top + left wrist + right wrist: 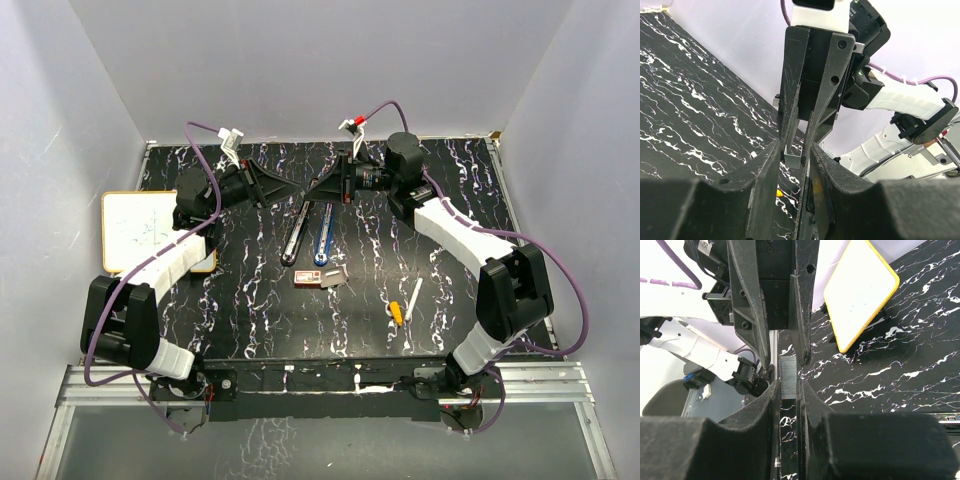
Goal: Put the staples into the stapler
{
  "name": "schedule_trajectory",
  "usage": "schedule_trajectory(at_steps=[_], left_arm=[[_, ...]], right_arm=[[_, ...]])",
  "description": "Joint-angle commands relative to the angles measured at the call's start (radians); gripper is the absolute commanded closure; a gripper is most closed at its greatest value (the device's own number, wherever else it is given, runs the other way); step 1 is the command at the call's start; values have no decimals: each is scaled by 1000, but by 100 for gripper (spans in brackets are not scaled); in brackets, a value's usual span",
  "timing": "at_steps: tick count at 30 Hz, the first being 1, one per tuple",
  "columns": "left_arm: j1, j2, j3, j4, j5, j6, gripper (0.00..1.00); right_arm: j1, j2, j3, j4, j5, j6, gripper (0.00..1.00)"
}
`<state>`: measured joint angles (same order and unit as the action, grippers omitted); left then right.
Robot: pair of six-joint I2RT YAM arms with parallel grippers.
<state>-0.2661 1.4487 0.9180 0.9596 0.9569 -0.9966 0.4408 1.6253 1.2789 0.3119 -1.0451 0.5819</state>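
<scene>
Overhead, we see the left gripper (302, 188) and right gripper (328, 186) tip to tip near the blue stapler (322, 238), with the box of staples (308, 277) lying nearer. Left wrist: its fingers (765, 175) flank a strip of staples (792, 159), perhaps touching; we cannot tell. Right wrist: its fingers (765, 410) clamp that strip.

Right end effector (788, 390) pinches a ribbed staple strip (788, 372).

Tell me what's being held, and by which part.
The right gripper pinches a silver ribbed strip of staples by one end; the left gripper flanks its other end, grip unclear.
</scene>
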Motion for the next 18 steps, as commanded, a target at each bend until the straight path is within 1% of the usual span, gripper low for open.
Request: schedule_trajectory(at_steps=[1, 10, 14, 18], left_arm=[[-11, -50, 10, -7, 5, 39, 71], [-17, -45, 21, -32, 2, 51, 74], [-16, -47, 25, -31, 0, 51, 71], [-17, -44, 30, -28, -4, 49, 71]], right_arm=[[-6, -3, 5, 47, 14, 9, 87], [-6, -3, 5, 48, 14, 9, 87], [-5, -6, 1, 48, 13, 6, 87], [-6, -13, -4, 48, 10, 3, 87]])
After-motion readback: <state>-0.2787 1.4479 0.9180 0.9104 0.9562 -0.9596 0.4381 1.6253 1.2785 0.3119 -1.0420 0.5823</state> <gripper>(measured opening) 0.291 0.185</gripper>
